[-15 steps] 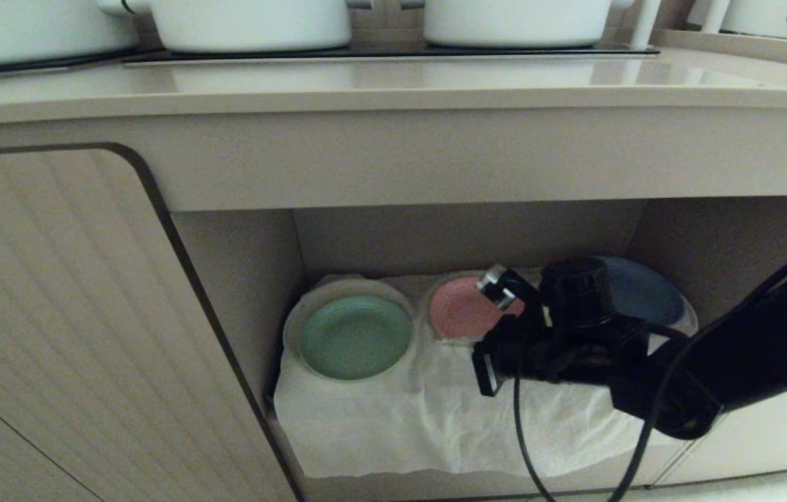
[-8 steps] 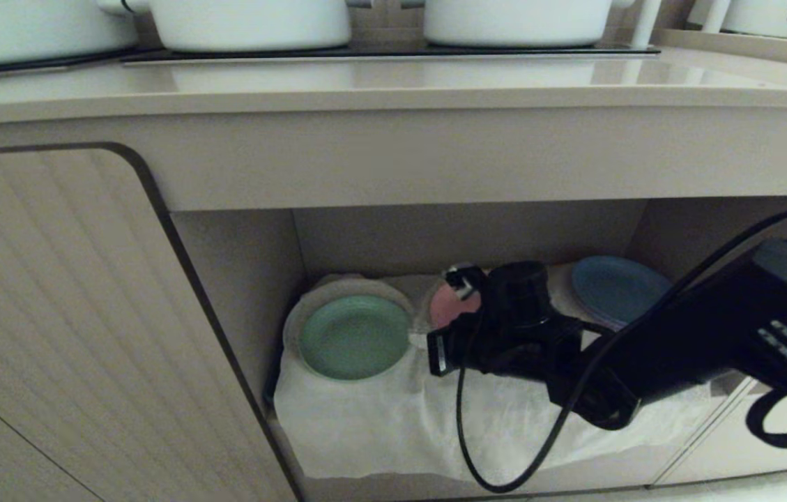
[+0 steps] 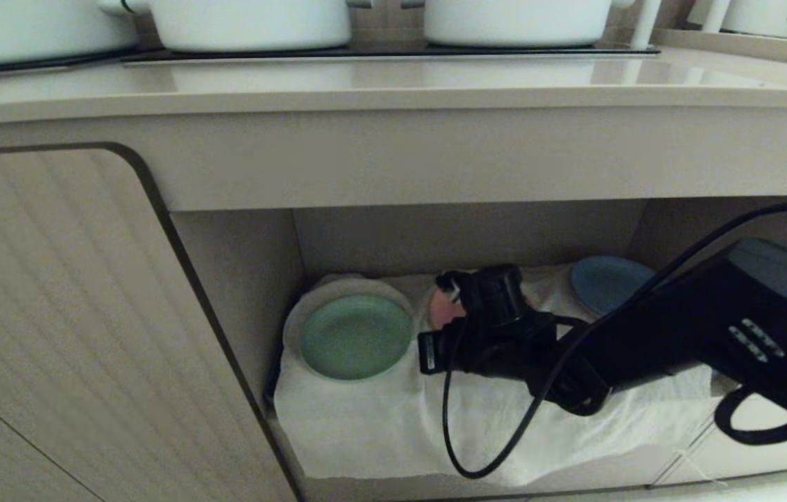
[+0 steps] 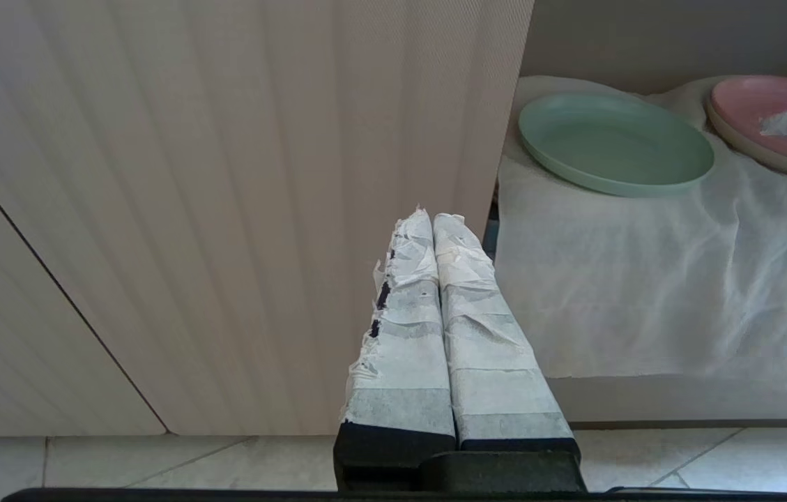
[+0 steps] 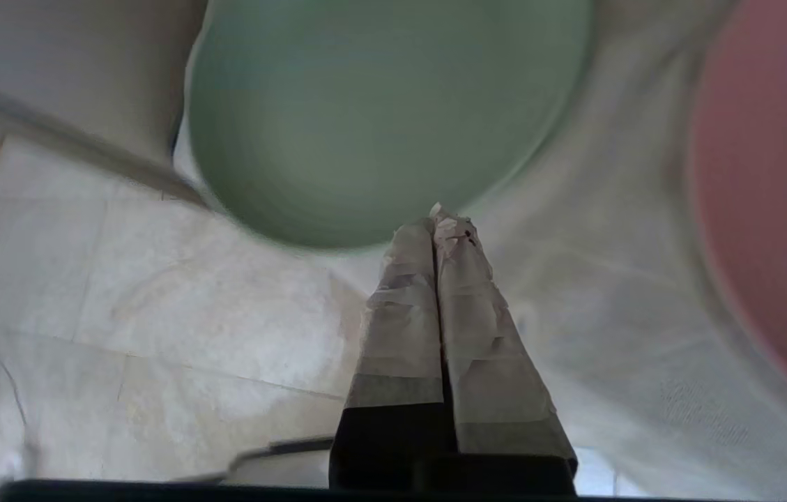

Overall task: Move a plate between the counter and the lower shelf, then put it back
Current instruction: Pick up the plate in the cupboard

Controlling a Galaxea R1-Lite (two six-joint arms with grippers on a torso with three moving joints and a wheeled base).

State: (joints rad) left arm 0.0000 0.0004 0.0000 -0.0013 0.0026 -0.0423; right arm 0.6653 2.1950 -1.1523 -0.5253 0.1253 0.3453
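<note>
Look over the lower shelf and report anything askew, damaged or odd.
The off-white cloth lies wrinkled, its front edge hanging over the shelf lip. The mint-green plate sits flat and whole.

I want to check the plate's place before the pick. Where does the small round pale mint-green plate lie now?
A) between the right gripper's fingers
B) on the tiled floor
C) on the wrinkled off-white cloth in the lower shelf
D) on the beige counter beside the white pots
C: the small round pale mint-green plate lies flat on the wrinkled off-white cloth of the lower shelf, left of the pink plate; the right gripper is shut and empty.
</note>
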